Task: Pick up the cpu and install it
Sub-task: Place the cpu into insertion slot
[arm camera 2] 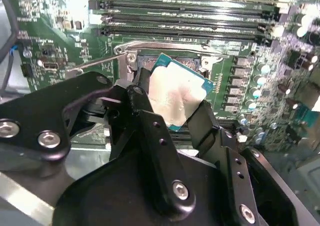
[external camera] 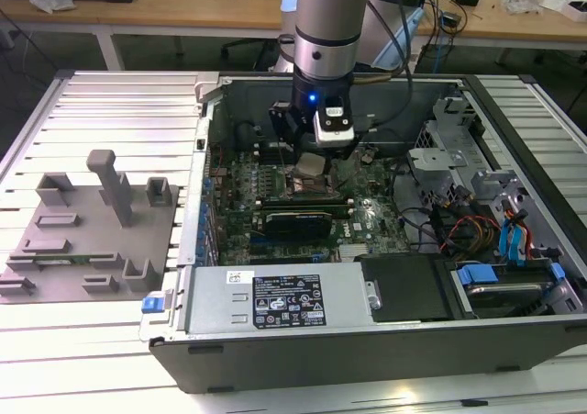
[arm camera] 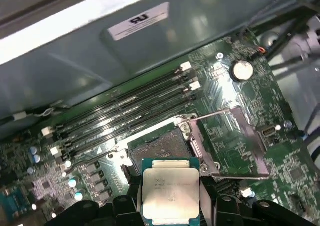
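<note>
The cpu [arm camera 2: 179,94] is a small flat square chip with a pale silvery top and a teal edge, and my gripper [arm camera 2: 172,108] is shut on it, one black finger [arm camera 2: 142,110] on each side. In the first wrist view the cpu [arm camera: 170,193] hangs just above the open socket [arm camera: 160,148], whose metal load frame [arm camera: 235,146] is swung aside. From the exterior view the gripper [external camera: 310,164] holds the cpu [external camera: 311,164] low over the motherboard [external camera: 303,198] inside the computer case, directly above the socket [external camera: 307,186].
Memory slots [arm camera: 125,110] run beside the socket. The open computer case [external camera: 385,341] holds a silver power supply box [external camera: 275,299], drive bays and cables [external camera: 477,221] at the exterior view's right. A grey moulded tray [external camera: 87,230] lies on the slatted table at the exterior view's left.
</note>
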Motion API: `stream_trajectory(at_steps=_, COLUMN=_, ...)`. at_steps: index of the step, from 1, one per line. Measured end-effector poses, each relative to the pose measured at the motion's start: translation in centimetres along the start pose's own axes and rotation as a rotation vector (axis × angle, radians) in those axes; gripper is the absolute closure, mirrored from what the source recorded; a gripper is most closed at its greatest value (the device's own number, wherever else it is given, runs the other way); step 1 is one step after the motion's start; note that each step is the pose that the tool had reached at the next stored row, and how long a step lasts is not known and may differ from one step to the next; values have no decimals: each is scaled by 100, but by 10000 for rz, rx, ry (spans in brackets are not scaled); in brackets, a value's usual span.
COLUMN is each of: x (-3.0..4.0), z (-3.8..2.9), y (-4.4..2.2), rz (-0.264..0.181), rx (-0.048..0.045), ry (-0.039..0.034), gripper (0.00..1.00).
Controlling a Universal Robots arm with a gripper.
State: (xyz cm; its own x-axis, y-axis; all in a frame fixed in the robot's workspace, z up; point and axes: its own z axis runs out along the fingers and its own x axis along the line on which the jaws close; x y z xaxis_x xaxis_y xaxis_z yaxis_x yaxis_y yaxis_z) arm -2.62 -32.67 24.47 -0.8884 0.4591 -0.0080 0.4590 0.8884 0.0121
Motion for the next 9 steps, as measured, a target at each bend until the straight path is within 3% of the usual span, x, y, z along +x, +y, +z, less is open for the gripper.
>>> stream_trajectory(at_steps=2, x=0, z=0, y=0, rz=762, rx=6, ry=-9, gripper=45)
stream_trajectory(at_steps=9, x=0, z=1, y=0, rz=2573, rx=20, ry=-31, gripper=45)
